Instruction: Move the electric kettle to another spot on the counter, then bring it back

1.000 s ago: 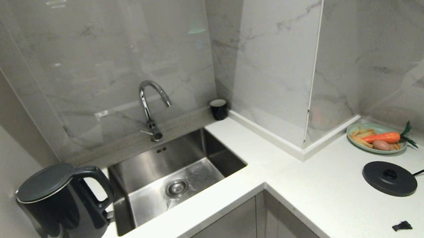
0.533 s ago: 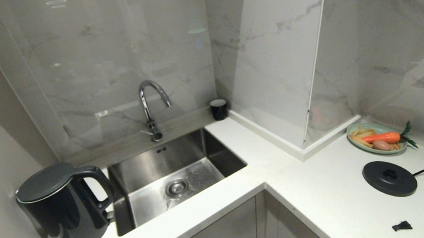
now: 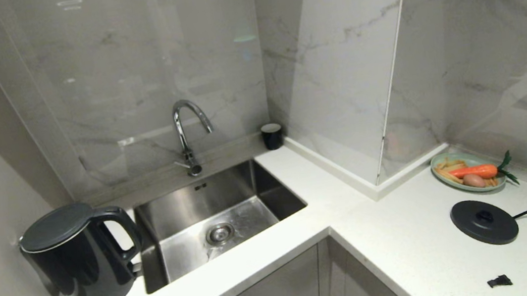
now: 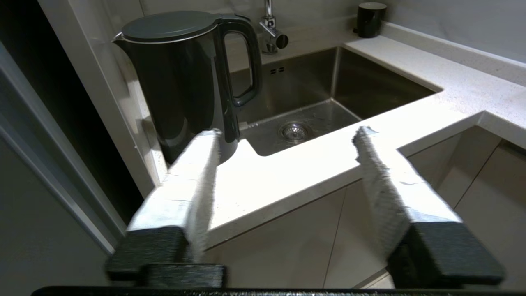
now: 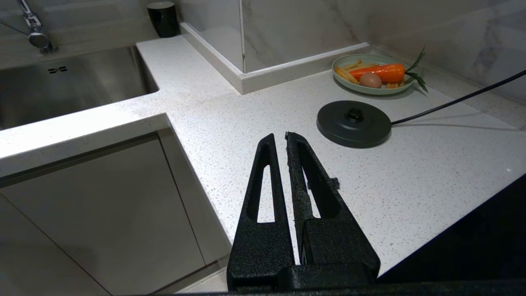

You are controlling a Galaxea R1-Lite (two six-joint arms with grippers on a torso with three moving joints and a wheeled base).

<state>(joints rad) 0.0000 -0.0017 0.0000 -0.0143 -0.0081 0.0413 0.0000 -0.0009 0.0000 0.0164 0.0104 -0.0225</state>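
Note:
The electric kettle (image 3: 79, 259) (image 4: 185, 78), tall, glossy black with a flat lid and loop handle, stands upright on the white counter (image 3: 397, 232) at the far left, beside the sink. Neither arm shows in the head view. In the left wrist view my left gripper (image 4: 287, 133) hangs open in front of the counter edge, short of the kettle, its white padded fingers (image 4: 197, 172) wide apart with nothing between them. In the right wrist view my right gripper (image 5: 279, 137) is shut and empty above the counter (image 5: 230, 123), near the round black base disc (image 5: 353, 123).
A steel sink (image 3: 216, 215) with a tap (image 3: 187, 132) lies right of the kettle. A small black cup (image 3: 272, 135) stands in the back corner. The corded base disc (image 3: 484, 222) and a green plate of food (image 3: 467, 171) sit at right. A small black scrap (image 3: 499, 281) lies near the front edge.

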